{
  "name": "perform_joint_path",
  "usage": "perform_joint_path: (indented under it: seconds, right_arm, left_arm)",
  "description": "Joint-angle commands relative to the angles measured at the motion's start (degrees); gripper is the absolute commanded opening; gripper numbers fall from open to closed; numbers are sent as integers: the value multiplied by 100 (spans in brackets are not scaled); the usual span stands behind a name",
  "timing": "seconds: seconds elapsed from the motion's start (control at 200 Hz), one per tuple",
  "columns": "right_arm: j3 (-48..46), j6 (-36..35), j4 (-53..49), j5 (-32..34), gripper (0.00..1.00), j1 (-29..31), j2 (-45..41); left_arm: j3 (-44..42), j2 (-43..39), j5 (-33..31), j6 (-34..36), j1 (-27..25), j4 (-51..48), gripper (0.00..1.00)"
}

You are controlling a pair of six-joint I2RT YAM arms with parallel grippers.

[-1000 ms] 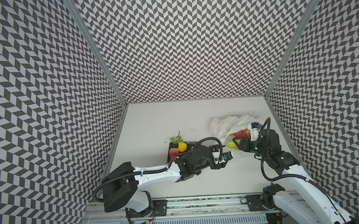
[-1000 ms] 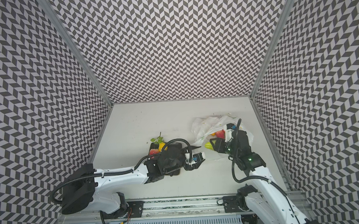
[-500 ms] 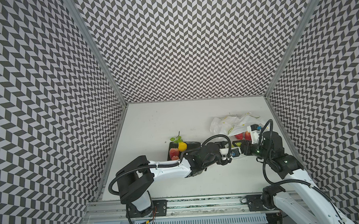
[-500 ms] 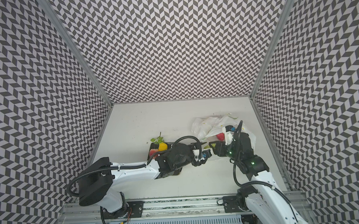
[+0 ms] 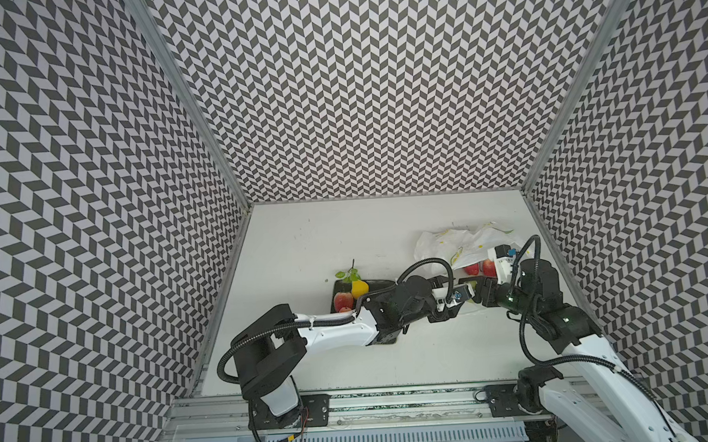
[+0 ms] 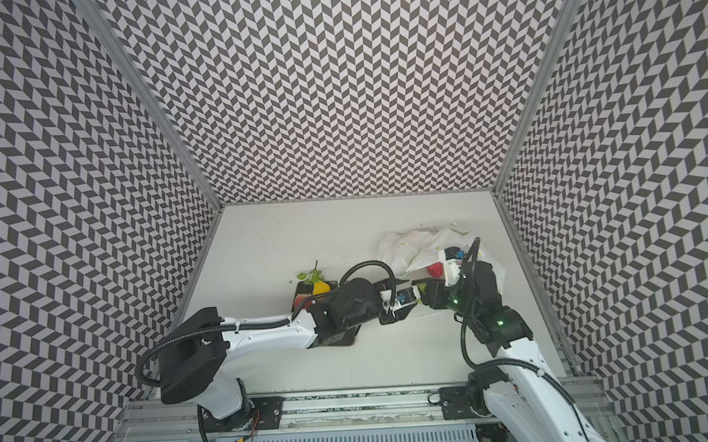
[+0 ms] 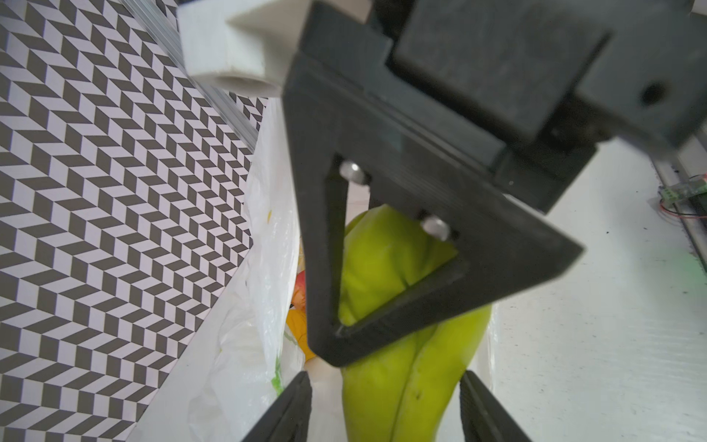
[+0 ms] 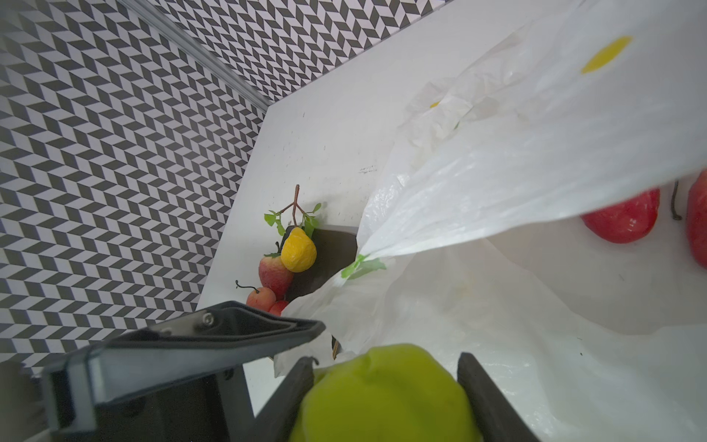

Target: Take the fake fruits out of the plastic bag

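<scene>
The right claw (image 8: 384, 361) grips the lime-green star fruit at the plastic bag's (image 5: 441, 242) mouth, toward the tabletop's right edge. The left claw (image 7: 384, 377) stands open astride it. It should close squarely on the star fruit, clear of film, before the right one releases.

dark plate (image 8: 333, 250) sits on white table (image 5: 344, 231) (chevron walls (image 5: 357, 84) around).

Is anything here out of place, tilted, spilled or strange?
Nothing is spilled or damaged. One oddity: the lime-green star fruit, gripped by the right gripper, also lies between the fingers of the open left gripper.
</scene>
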Motion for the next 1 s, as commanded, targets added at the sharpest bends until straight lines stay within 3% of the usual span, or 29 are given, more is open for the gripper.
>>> perform_joint_path:
  seconds: [0.0, 0.31, 0.551, 0.656, 0.826, 0.991]
  right_arm:
    - [171, -42, 152, -197, 49, -26, -89]
    - [142, 1, 209, -311, 49, -25, -70]
    - [142, -49, 198, -233, 49, -27, 44]
    - [146, -69, 196, -212, 49, -27, 78]
    - [122, -92, 229, -193, 50, -23, 150]
    - [192, -108, 257, -242, 58, -24, 231]
  left_arm:
    - [205, 154, 104, -171, 70, -98, 61]
    - [406, 242, 385, -388, 124, -231, 48]
    - [369, 179, 623, -418, 98, -96, 54]
    - [377, 174, 675, -424, 98, -81, 52]
    - [432, 196, 760, -424, 96, -139, 36]
    - [417, 147, 789, -441, 95, -167, 16]
